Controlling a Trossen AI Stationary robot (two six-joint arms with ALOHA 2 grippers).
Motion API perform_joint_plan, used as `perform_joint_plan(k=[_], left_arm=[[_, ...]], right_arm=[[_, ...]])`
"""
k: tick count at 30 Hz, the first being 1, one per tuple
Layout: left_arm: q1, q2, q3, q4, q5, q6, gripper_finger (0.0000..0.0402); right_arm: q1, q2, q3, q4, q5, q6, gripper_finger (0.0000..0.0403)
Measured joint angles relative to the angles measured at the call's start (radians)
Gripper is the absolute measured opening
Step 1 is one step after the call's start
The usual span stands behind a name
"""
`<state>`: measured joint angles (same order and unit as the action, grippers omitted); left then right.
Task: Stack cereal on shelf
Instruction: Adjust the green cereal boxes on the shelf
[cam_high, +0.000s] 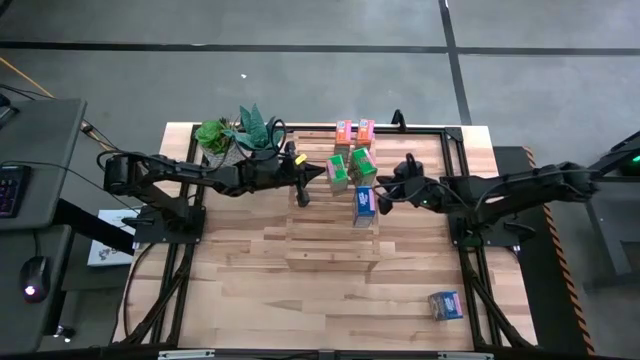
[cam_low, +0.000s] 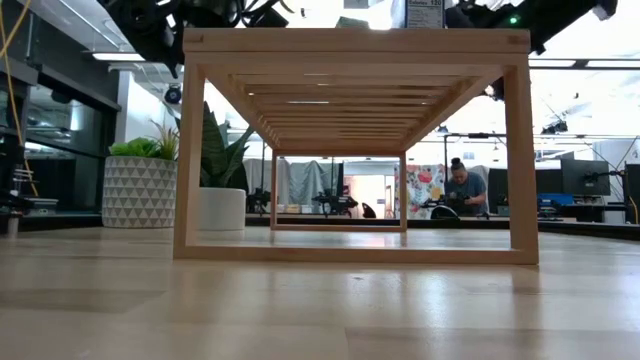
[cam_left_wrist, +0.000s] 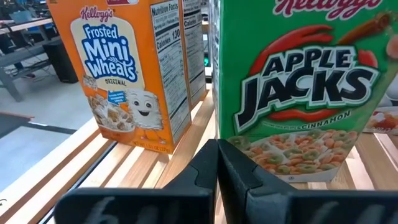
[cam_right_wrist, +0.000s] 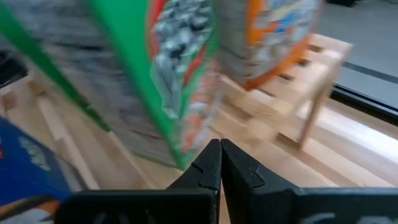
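On the left of the bench, near its far-left corner, two potted plants (cam_high: 235, 135) stand beside the shelf (cam_high: 330, 235). The left gripper (cam_high: 303, 190) hangs over the left edge of the shelf top, at its far part. Its fingers are pressed together and pinch nothing; in the left wrist view the closed tips (cam_left_wrist: 217, 163) point at the foot of a green cereal box (cam_left_wrist: 298, 93), very near it, and I cannot tell if they touch. An orange cereal box (cam_left_wrist: 127, 74) stands upright on the slats just beside the green one.

Along the far edge of the shelf top, five boxes stand in a group: two orange ones (cam_high: 354, 131) at the far edge, two green ones (cam_high: 350, 168) in front of them, and a blue one (cam_high: 364, 202) nearest the middle. The right gripper (cam_high: 385, 195) is just beside this blue box, on its right. Its fingers are also shut and hold nothing; in its wrist view a green box (cam_right_wrist: 155, 74) looks tilted and blurred.

One more blue box (cam_high: 446, 305) lies on the bench near the near-right corner, well apart from the shelf.

The step in hand seems to be tidying the row with closed fingers. To do it well, push low on a box, slowly, square to its face, so it slides and does not tip. The other arm should stay clear of the neighbours. Afterwards the box on the bench needs a pick.
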<state>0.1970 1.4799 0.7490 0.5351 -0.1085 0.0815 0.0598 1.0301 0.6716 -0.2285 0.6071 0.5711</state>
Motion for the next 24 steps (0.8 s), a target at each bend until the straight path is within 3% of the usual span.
perform_joint_plan(k=[11, 24], left_arm=[[-0.024, 0.000, 0.000, -0.013, 0.003, 0.000, 0.0000], [-0.029, -0.001, 0.000, -0.013, 0.003, 0.000, 0.0000]], right_arm=[[0.000, 0.048, 0.000, 0.091, -0.010, -0.058, 0.0000], [0.000, 0.048, 0.000, 0.099, -0.113, -0.083, 0.0000]])
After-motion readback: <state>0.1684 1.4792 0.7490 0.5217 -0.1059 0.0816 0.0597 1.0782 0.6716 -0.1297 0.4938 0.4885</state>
